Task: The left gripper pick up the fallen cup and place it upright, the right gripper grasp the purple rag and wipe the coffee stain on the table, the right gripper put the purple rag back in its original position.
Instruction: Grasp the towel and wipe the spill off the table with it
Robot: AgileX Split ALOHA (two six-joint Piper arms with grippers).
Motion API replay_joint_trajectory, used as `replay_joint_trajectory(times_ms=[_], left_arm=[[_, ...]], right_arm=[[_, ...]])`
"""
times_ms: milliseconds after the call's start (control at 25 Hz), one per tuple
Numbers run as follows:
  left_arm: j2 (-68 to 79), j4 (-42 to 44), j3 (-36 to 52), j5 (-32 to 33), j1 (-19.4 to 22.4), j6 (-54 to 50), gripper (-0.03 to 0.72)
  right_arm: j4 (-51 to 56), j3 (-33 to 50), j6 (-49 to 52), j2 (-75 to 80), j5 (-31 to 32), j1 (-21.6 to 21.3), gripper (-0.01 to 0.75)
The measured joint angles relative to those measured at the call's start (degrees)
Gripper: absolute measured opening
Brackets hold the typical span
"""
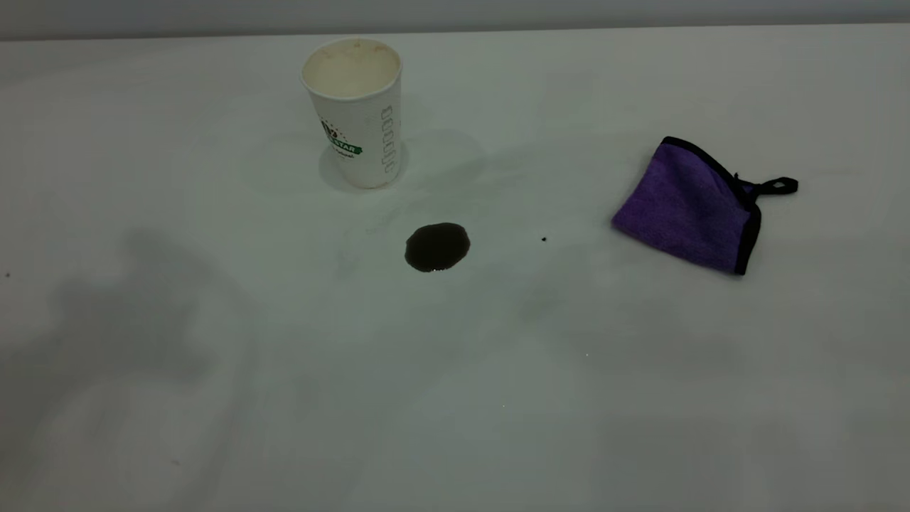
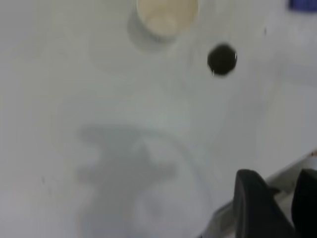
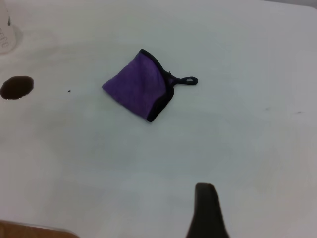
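Since the cup (image 1: 354,112) stands upright toward the far left of the counter (image 1: 178,370), mouth up and nothing touching it, the first step looks done, and the wiping step seems to be the one in hand. The left gripper (image 2: 280,206) is out of the exterior view; its own wrist view shows two dark fingers (image 2: 255,206) with a gap between them, apart and holding nothing, hanging well back from the cup and over bare counter.

Just in front of the cup and slightly to its right lies the coffee stain (image 1: 436,247), a dark glossy puddle not yet wiped (the tiny black speck (image 1: 544,240) further right is a separate mark). Well apart to the right sits the purple rag (image 1: 688,206), folded, flat on the counter, its black loop (image 1: 778,186) pointing away from the stain.

The right gripper (image 3: 207,210) shows only one dark finger in its wrist view, short of the rag and touching nothing; whether it is spread or closed I cannot tell. The next move, as I judge it, calls for this gripper to come down over the rag and close on a raised fold.
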Motion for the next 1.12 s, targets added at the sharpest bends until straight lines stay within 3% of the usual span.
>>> replay_joint_trajectory(times_ms=[520, 680, 920, 1120], left_arm=[[-32.53, 0.65, 35.08, -0.05, 0.0, -7.33, 0.238], [-45.19, 0.83, 43.65, -2.74, 0.83, -7.57, 0.238], [-60.23, 3.44, 49.49, -5.3, 6.51, -7.57, 0.238], [-67.08, 3.56, 50.26, -5.41, 7.03, -8.88, 0.238]], right_arm=[[0.0, 0.0, 0.0, 0.0, 0.0, 0.0, 0.589], [0.0, 0.0, 0.0, 0.0, 0.0, 0.0, 0.589], [0.0, 0.0, 0.0, 0.0, 0.0, 0.0, 0.589], [0.0, 0.0, 0.0, 0.0, 0.0, 0.0, 0.589]])
